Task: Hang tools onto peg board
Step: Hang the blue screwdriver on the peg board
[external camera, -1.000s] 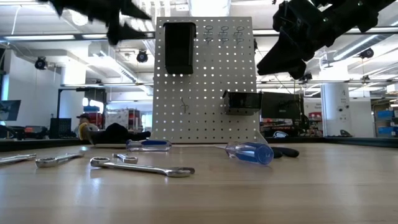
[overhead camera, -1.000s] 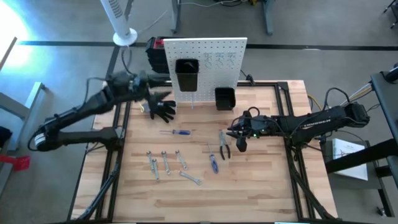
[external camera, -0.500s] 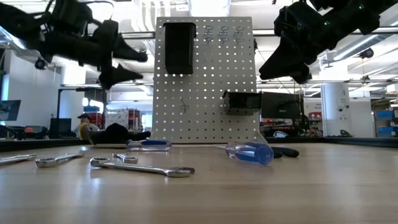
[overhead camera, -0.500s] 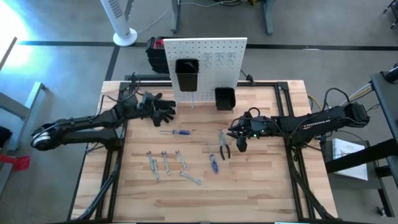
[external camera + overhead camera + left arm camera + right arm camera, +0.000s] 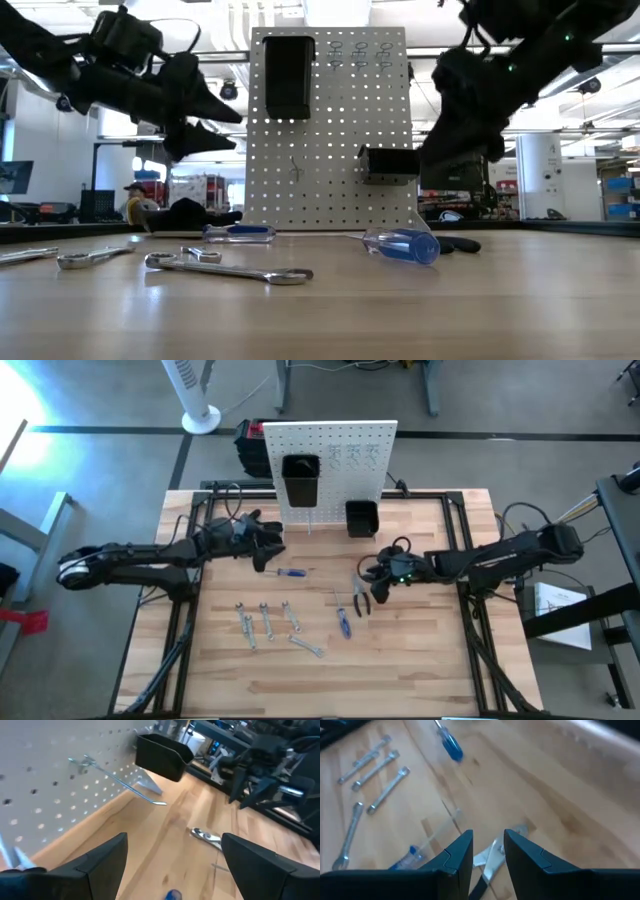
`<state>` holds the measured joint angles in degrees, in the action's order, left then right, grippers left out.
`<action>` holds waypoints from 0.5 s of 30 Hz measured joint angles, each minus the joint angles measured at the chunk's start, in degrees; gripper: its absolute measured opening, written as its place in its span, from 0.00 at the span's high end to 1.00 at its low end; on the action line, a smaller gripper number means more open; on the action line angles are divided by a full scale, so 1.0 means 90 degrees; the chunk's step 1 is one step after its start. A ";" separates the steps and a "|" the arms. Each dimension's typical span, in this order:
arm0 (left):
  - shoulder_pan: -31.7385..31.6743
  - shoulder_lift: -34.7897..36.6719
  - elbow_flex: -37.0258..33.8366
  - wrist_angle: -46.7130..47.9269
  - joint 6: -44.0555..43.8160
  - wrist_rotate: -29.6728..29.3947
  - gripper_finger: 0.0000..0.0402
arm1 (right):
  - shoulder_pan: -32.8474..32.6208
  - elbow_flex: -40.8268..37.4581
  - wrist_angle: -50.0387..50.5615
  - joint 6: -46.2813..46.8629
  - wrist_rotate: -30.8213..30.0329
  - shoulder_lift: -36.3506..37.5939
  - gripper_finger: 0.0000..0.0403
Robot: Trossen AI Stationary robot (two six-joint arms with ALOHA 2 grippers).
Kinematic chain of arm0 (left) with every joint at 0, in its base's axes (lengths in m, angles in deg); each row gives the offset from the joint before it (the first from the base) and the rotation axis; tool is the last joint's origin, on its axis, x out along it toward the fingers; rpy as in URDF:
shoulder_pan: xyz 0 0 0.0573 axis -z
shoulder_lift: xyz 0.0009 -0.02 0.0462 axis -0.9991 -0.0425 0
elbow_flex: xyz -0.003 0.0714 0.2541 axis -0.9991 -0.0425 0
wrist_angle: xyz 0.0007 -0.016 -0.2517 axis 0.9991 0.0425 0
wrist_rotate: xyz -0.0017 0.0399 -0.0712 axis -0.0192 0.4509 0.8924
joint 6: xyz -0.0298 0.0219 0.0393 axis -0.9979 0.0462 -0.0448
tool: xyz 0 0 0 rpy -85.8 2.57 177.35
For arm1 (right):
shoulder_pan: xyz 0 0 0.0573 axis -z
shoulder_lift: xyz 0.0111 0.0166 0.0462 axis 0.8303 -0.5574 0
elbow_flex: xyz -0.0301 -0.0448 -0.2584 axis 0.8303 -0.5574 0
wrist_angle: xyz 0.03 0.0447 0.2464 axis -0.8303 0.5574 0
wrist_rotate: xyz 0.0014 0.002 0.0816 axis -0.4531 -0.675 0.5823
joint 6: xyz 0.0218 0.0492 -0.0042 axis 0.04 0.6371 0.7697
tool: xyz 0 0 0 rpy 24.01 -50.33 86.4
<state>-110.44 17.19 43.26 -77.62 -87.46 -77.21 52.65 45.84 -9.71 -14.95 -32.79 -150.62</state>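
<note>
The white peg board (image 5: 330, 460) stands at the table's far edge with two black bins (image 5: 300, 478) (image 5: 361, 517) and a wire hook (image 5: 120, 782). Flat on the table lie a blue-handled screwdriver (image 5: 285, 572), a second one (image 5: 343, 622), dark-handled pliers (image 5: 358, 595) and several silver wrenches (image 5: 266, 618). My left gripper (image 5: 268, 552) is wide open and empty above the table, just far-left of the first screwdriver; it also shows in the low view (image 5: 225, 110). My right gripper (image 5: 372, 585) hangs above the pliers' right side, slightly open and empty; the pliers (image 5: 492, 860) show in its gap.
Black work gloves (image 5: 248, 520) lie under my left arm in front of the peg board. The wrenches (image 5: 225, 268) and a screwdriver (image 5: 400, 244) lie toward the near edge. Bare wood lies at the table's near right.
My left gripper has swung from beside the peg board's left edge down and toward the table's near side, ending over the gloves near the first screwdriver. My right gripper has moved a little left toward the pliers and lowered.
</note>
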 joint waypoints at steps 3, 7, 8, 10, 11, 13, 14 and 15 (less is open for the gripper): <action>0.0534 0.0043 0.0000 -0.0050 0.0046 -0.0506 0.23 | -0.0019 0.0000 -0.0009 0.0148 0.0104 -0.0206 0.74; 0.1428 0.0182 0.0000 -0.0064 0.0039 -0.1256 0.23 | -0.0081 0.0000 -0.0067 0.0174 0.0109 -0.0333 0.74; 0.1683 0.0217 0.0000 -0.0103 0.0017 -0.1464 0.23 | -0.0106 0.0000 -0.0111 0.0159 0.0106 -0.0338 0.74; 0.2204 0.0285 0.0000 -0.0195 -0.0002 -0.1920 0.23 | -0.0153 0.0000 -0.0222 0.0069 0.0106 -0.0335 0.74; 0.2473 0.0314 0.0000 -0.0227 -0.0010 -0.2162 0.23 | -0.0182 0.0000 -0.0370 -0.0011 0.0106 -0.0335 0.74; 0.2952 0.0353 0.0000 -0.0211 -0.0067 -0.2636 0.23 | -0.0233 0.0000 -0.0804 -0.0197 0.0109 -0.0328 0.74; 0.3177 0.0361 0.0000 -0.0190 -0.0087 -0.2888 0.23 | -0.0259 0.0000 -0.1086 -0.0314 0.0124 -0.0332 0.74; 0.3381 0.0365 0.0000 -0.0111 -0.0137 -0.3176 0.23 | -0.0286 0.0000 -0.1428 -0.0447 0.0156 -0.0367 0.74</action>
<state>-80.01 20.48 43.26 -78.62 -88.69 -105.79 50.08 45.84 -22.57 -18.98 -31.39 -153.92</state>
